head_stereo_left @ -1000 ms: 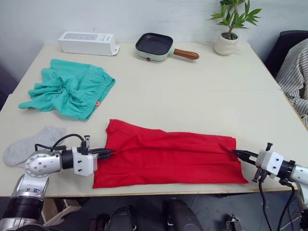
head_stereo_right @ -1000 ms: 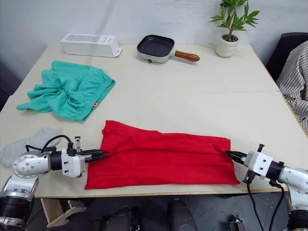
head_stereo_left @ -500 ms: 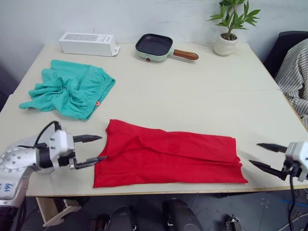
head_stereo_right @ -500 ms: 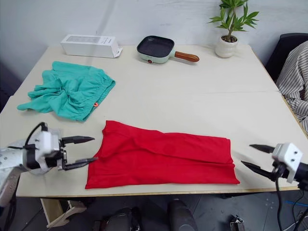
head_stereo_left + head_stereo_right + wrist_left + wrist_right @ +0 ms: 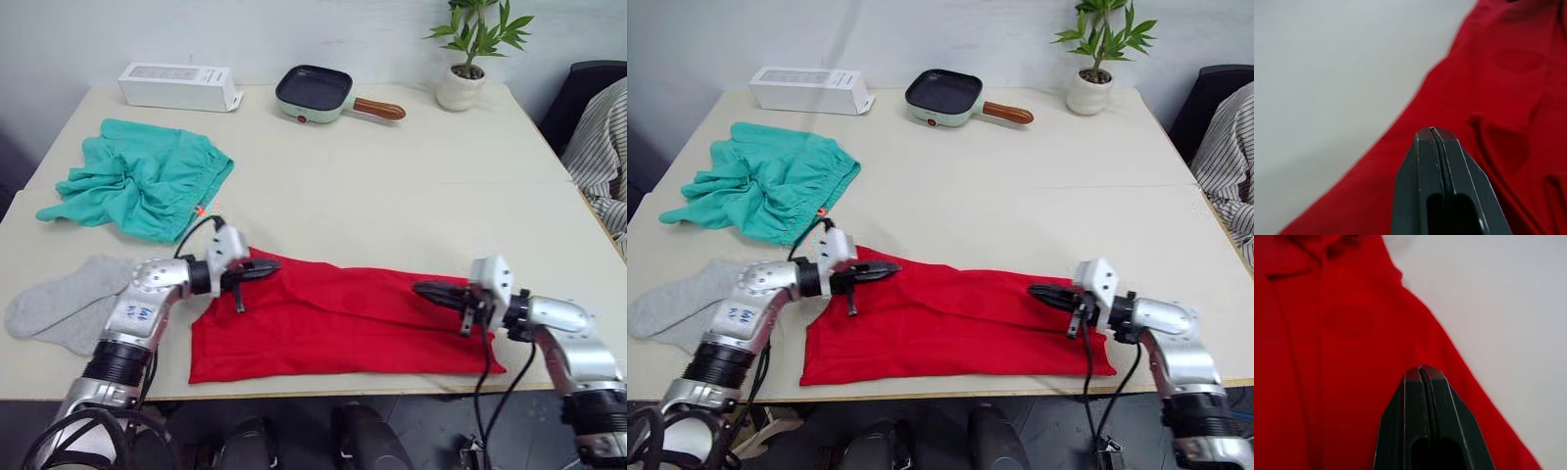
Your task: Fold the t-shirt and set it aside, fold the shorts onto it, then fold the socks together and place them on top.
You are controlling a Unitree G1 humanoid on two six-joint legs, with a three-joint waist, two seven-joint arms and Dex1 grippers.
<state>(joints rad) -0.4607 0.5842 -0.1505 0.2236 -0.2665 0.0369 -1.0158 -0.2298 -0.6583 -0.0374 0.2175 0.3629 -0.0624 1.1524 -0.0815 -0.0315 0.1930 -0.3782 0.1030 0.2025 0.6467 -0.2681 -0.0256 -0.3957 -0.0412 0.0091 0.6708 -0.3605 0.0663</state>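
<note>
The red t-shirt [image 5: 338, 318] lies folded into a long flat strip near the table's front edge. My left gripper [image 5: 268, 270] is shut, its tips over the strip's left end near the far edge. My right gripper [image 5: 423, 289] is shut too, pointing inward over the strip's right part. Both wrist views show the fingers pressed together just above red cloth [image 5: 1498, 88] with nothing between them. The teal shorts [image 5: 147, 176] lie crumpled at the left. Left of the shirt, close to the table's left edge, rest the grey socks [image 5: 61, 302].
A white box [image 5: 179, 86], a small green pan with a brown handle [image 5: 315, 93] and a potted plant [image 5: 462, 86] stand along the far edge. A striped cloth [image 5: 602, 147] hangs on a chair at the right.
Earlier both grippers stood open just off the shirt's two ends. They have since shut and moved inward over the shirt.
</note>
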